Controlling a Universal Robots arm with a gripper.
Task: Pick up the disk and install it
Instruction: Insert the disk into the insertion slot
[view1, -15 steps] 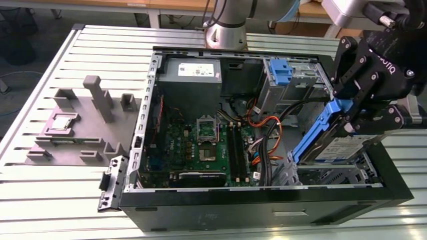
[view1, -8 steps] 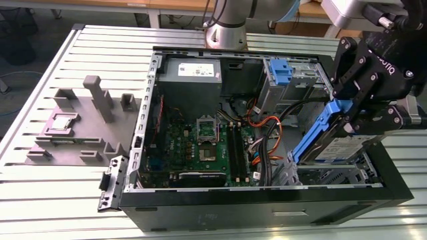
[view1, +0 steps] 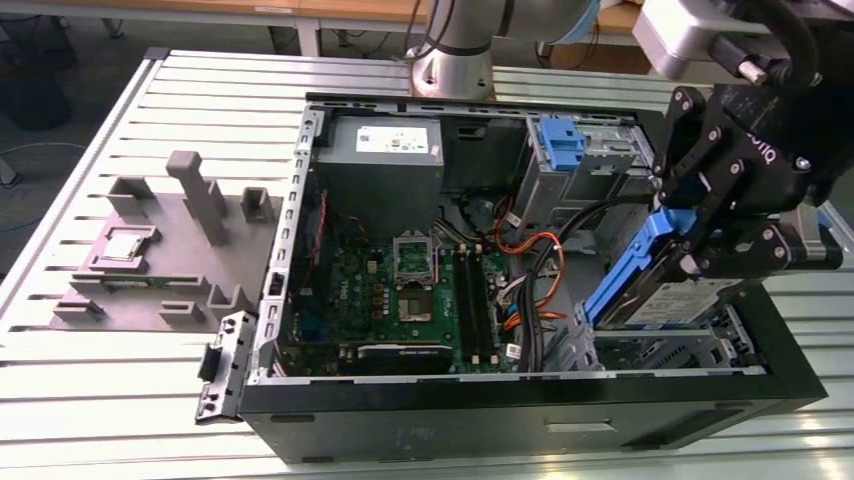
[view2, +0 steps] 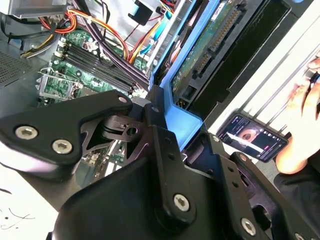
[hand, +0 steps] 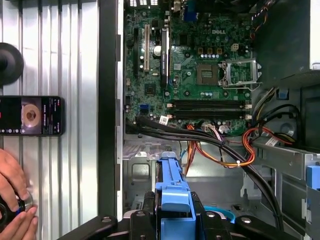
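Black computer case (view1: 534, 420), side panel off, lies on its side on a slatted metal surface (view1: 107, 400); its dark wall faces the exterior view.

Just behind that wall, at the exterior view's right: bare metal drive bay (view1: 654, 345) in the case corner. Disk (view1: 674, 300) is above it, tilted steeply, lower end at the bay's mouth. Whether it touches the bay, cannot tell. Blue rail runs up its edge. Gripper (view1: 701, 250) has jaws clamped on the disk at its upper part. First wrist view: blue bracket of the disk (hand: 172, 195) is pinched in the gripper (hand: 172, 227). Second wrist view: green circuit side of the disk (view2: 210, 50) shows past the gripper (view2: 150, 150).

Mid case: green motherboard (view1: 400, 280), open processor socket, orange and black cables (view1: 527, 270) beside it. Far corner: grey cage (view1: 594, 160) with a blue latch.

Exterior view's left, on the surface: grey fixture (view1: 160, 260) holding a small square chip (view1: 127, 245).

Beside the case in the first wrist view: phone (hand: 32, 116) lying flat, screen lit; a person's hand (hand: 12, 200) is near it.

Behind the case: arm's base (view1: 454, 50) on the surface. Beyond: wooden desk (view1: 267, 8) edge, dark floor (view1: 80, 90) with cords.
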